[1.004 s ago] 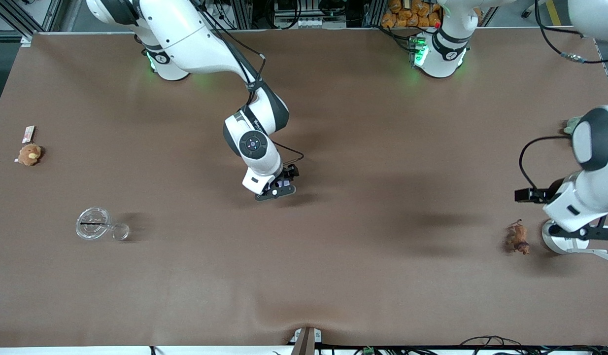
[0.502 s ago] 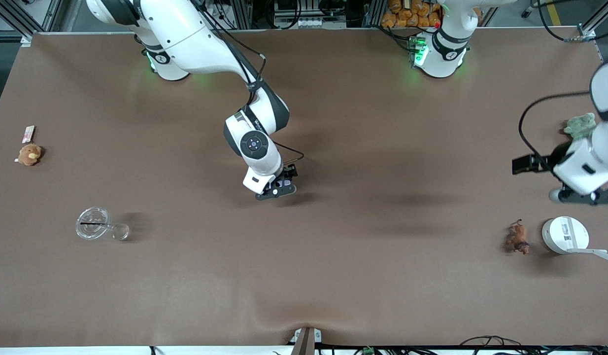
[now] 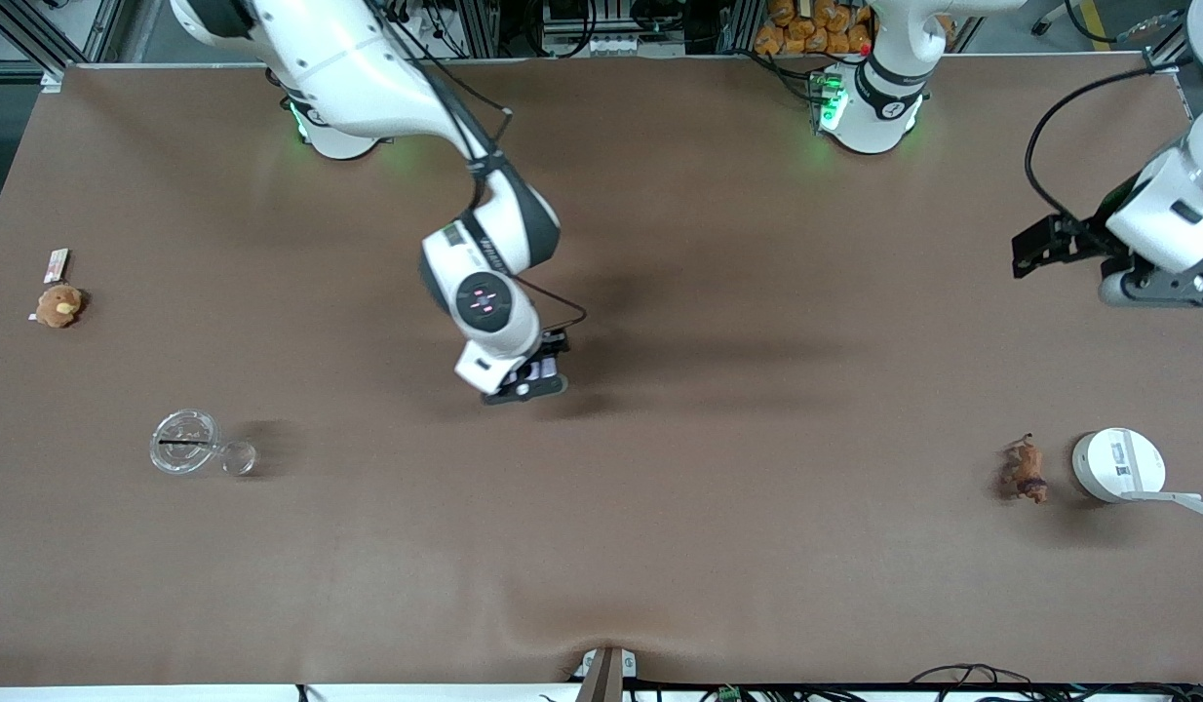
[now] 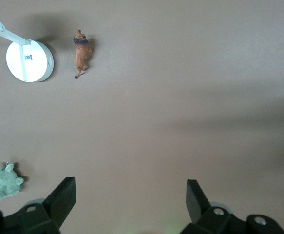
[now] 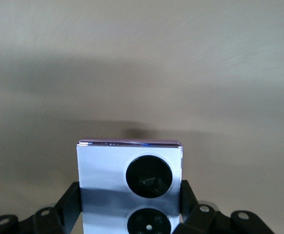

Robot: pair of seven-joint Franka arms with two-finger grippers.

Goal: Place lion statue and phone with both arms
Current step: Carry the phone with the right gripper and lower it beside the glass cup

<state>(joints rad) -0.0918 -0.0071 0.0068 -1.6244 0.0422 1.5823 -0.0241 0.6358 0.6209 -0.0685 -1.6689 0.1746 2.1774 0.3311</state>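
The right gripper [image 3: 526, 380] is pinching the slick, rigid phone [image 5: 130, 183] by its side edges over mid-surface, while the left gripper [image 4: 129, 192] is hanging spread near its end, the light lion [image 3: 1024, 471] lying beside a white disc [image 3: 1117, 465].

Phone [image 5: 130, 183] glossy, mirror-smooth lilac face; table [image 3: 718, 546] covered in matt brown cloth-like sheet; green turtle [image 4: 4, 182] fuzzy plush.

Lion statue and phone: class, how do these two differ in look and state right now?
The lion statue lies free on the table beside the round white device; the phone is clamped in the right gripper. The statue is a slender orange-brown animal; the phone is a flat, pale-lilac square. The left gripper is open, empty.
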